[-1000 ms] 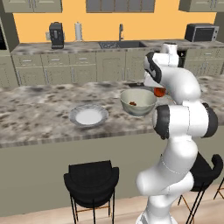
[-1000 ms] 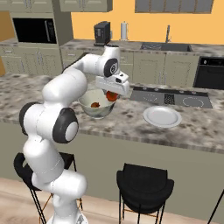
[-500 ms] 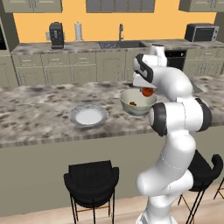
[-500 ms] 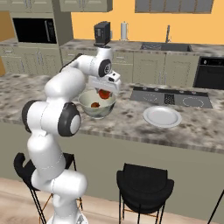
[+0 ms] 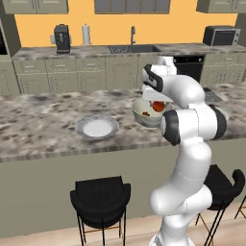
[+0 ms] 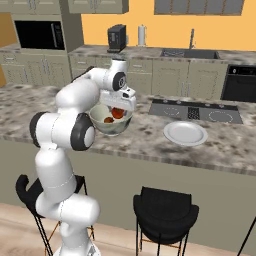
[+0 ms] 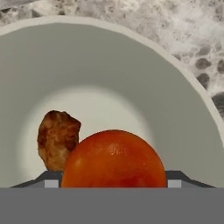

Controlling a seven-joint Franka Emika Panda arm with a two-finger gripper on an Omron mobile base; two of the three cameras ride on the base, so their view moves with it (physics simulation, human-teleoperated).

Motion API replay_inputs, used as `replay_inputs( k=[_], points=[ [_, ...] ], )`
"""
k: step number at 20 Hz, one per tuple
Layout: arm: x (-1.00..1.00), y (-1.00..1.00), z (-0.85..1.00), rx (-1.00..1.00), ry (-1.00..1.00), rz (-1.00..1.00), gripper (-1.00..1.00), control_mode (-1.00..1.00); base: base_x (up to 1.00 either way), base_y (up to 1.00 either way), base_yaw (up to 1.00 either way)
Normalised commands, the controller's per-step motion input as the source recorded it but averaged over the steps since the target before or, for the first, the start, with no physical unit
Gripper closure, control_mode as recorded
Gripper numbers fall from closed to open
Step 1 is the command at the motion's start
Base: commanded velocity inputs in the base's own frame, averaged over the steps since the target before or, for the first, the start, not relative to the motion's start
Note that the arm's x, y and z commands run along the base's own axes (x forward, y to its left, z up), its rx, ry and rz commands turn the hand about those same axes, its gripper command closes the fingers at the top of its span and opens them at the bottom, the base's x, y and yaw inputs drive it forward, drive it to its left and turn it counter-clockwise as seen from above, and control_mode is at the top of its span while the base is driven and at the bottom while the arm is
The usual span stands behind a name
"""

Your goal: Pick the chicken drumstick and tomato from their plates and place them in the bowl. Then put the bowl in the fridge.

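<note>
The gripper holds the tomato between widely spread fingers, right above the bowl; the drumstick lies below. Smooth, round, probably squashy: gentle grip across its widest part suits.

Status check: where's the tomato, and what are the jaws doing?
Gripper over the bowl, jaws closed on the tomato. Chicken drumstick already in bowl. Nothing in the way.

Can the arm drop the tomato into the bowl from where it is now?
Probably yes: the tomato sits between the jaws right over the bowl, where the chicken drumstick already lies, with nothing between.
</note>
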Motion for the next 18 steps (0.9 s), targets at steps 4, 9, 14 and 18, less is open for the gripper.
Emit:
replay_inputs(
  k=[4,9,14,18],
  points=[
    [0.09,0.06,-0.24,-0.01,0.03,0.01,1.0,-1.0,0.0,0.0,0.0],
    [0.07,0.11,-0.2,-0.02,0.03,0.01,-1.0,-1.0,0.0,0.0,0.0],
    [0.06,0.07,-0.14,-0.07,0.04,0.03,-1.0,-1.0,0.0,0.0,0.0],
    [0.07,0.0,-0.03,-0.06,0.07,0.07,-1.0,-1.0,0.0,0.0,0.0]
  ],
)
